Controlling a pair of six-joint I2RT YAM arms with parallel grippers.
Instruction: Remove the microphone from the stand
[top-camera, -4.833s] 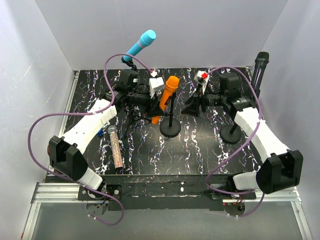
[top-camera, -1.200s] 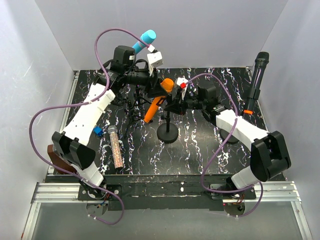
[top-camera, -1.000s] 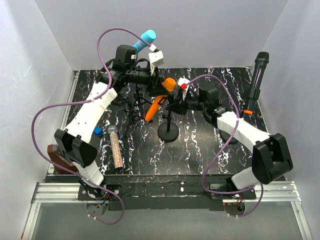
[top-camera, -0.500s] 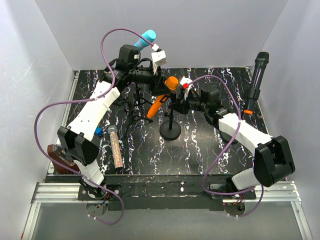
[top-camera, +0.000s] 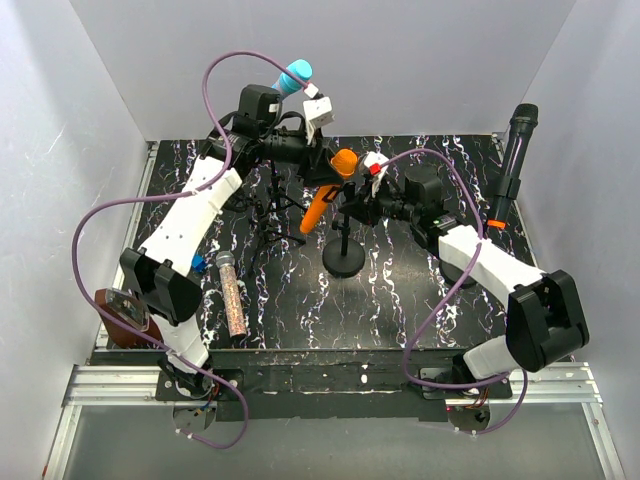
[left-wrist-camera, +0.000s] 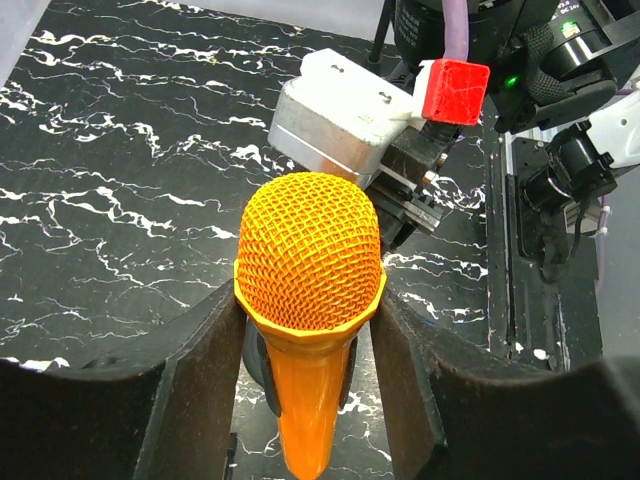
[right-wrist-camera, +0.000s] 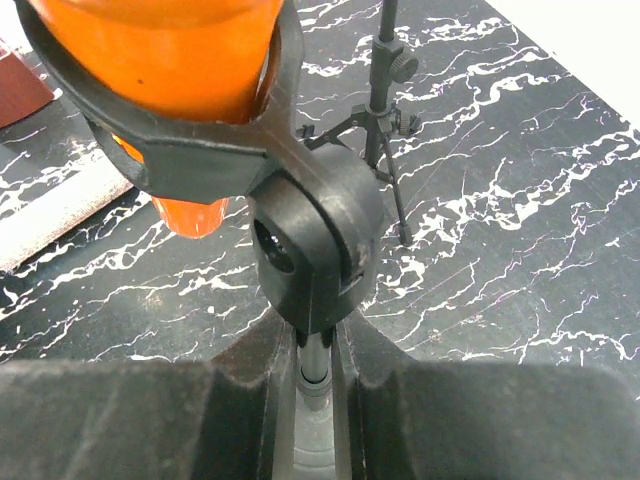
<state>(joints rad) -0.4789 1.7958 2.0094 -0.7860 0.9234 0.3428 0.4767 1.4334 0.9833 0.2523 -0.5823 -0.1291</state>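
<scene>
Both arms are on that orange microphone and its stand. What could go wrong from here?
1. The clip rings the orange microphone; if it holds tight, the pull may drag the stand's pole through the right tool and tip the stand.
2. The left tool grips the tapering body just under the mesh head, so the microphone might slip and fall.
3. The blue microphone's tripod stands close by and could get knocked.

Orange mic (left-wrist-camera: 310, 270), blk stand (right-wrist-camera: 312, 240), blk tabletop (top-camera: 392, 300) w/ white veins.
</scene>
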